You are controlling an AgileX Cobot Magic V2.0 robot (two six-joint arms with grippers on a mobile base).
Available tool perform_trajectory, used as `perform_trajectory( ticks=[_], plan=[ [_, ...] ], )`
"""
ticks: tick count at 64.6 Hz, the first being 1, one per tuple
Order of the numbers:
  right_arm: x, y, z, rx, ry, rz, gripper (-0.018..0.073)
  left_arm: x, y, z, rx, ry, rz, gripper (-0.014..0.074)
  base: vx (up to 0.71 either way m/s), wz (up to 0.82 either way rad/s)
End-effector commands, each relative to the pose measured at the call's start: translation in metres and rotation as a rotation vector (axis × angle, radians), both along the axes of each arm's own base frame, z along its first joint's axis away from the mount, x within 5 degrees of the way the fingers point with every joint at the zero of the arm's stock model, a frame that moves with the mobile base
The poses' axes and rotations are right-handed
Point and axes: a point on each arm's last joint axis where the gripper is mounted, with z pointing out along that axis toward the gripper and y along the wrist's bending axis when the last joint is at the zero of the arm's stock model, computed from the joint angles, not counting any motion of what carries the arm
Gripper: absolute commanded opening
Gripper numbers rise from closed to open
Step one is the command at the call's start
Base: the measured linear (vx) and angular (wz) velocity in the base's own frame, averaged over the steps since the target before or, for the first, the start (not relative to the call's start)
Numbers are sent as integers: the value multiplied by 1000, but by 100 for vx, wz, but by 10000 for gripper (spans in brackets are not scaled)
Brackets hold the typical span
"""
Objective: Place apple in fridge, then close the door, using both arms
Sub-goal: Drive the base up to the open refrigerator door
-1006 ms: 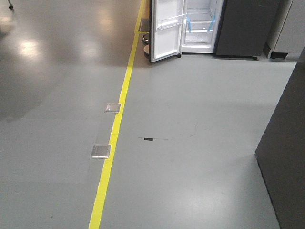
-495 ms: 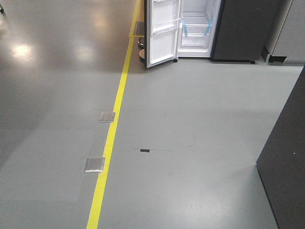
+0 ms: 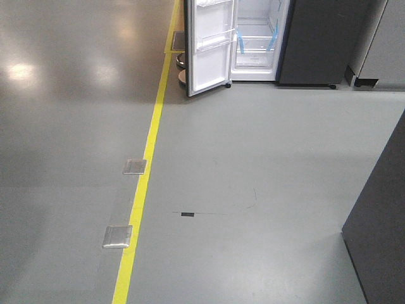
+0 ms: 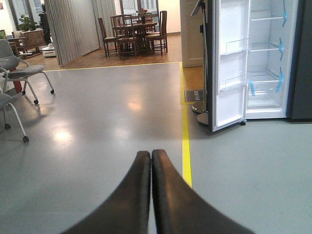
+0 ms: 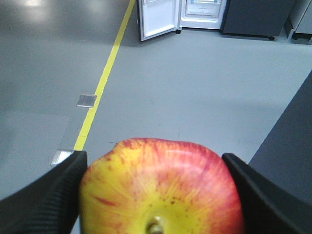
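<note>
We see the apple (image 5: 161,190), glossy red streaked with yellow, stem end facing us, pinched in the right gripper (image 5: 153,158) well apart from the fridge (image 3: 256,38), whose white shelved interior stands exposed, its door (image 3: 209,50) swung wide open at the fridge's left as we face it.

Even, fairly bright overhead light leaves pale glare patches on the glossy floor (image 4: 97,122) ahead-left of the left gripper (image 4: 150,154), with the distant background slightly soft.

The apple (image 5: 161,185) is glossy, the floor (image 3: 253,158) smooth with a sheen, the bins (image 3: 212,41) on the door (image 3: 209,73) clear plastic.
</note>
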Motion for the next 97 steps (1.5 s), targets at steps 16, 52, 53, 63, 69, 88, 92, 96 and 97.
perform_trajectory(
  ticks=[16,52,53,63,69,88,92,96,97],
  plan=[
    [-6,-1,16,4,-113,-2,78,0,-2,-3,3,-51,-19,-6,20,1],
    [-6,-1,15,4,-112,-2,78,0,-2,-3,3,-51,-19,-6,22,3],
    [-6,-1,15,4,-112,-2,78,0,-2,-3,3,-51,-19,-6,23,2],
    [-6,-1,15,4,-112,-2,78,0,-2,-3,3,-51,-19,-6,24,2],
    [-6,-1,15,4,-112,-2,78,0,-2,-3,3,-51,-19,-6,24,1],
    [-6,-1,15,4,-112,-2,78,0,-2,-3,3,-51,-19,-6,25,-2],
    [-6,-1,15,4,-112,-2,78,0,-2,-3,3,-51,-19,-6,26,-6],
    [-6,-1,15,4,-112,-2,78,0,-2,-3,3,-51,-19,-6,26,-7],
    [-6,-1,15,4,-112,-2,78,0,-2,-3,3,-51,-19,-6,26,-7]
  ],
)
